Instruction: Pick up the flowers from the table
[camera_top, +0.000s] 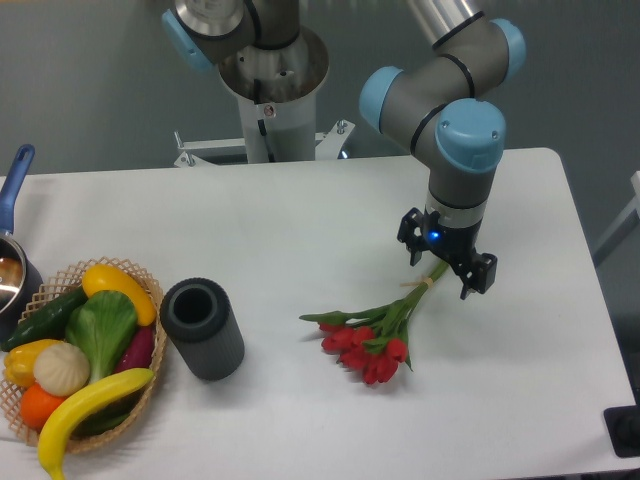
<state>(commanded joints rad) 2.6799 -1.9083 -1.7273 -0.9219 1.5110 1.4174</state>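
Hand (447, 268) hung over stem end of flowers, fingers spread apart, nothing clamped. White counter (300, 220) carried everything. Wicker basket (75, 360) of fruit and vegetables sat at left edge. Dark cylinder (202, 328) stood beside basket. Flowers (375, 335) lay flat on counter, right of centre, red blooms pointing away from hand.

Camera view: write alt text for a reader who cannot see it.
A robot arm's two-finger gripper is lowered over the stem end of the flowers, a bunch of red blooms lying on the white table. To the left a dark cylinder stands beside a wicker basket of colourful fruit and vegetables, with a blue-handled pot at the edge.
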